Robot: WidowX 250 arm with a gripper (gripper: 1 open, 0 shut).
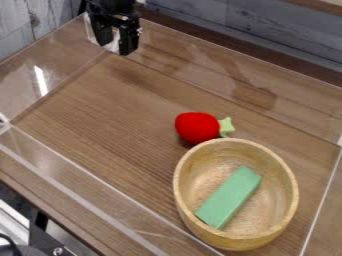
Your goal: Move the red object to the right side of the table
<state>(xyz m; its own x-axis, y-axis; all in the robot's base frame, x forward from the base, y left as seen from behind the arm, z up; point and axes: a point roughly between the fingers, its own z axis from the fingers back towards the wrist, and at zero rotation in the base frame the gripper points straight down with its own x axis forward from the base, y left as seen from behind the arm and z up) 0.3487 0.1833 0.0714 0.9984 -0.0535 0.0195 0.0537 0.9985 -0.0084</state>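
Low clear walls fence in our brown wood-grain desk point(107, 120), and our hand point(112, 40) hangs at the far left corner, fingers spread wide and holding nothing, well apart from anything. Our red object point(197, 126) sits near the middle, just beside the wooden bowl point(187, 200) with the green block point(230, 196) inside, so we judge the reach hasn't properly begun.

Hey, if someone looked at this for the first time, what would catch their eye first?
Probably the red toy strawberry near the middle of the wooden table, just above the round wooden bowl holding a flat green block. Then the black gripper at the top left, fingers open and empty, far from the strawberry.
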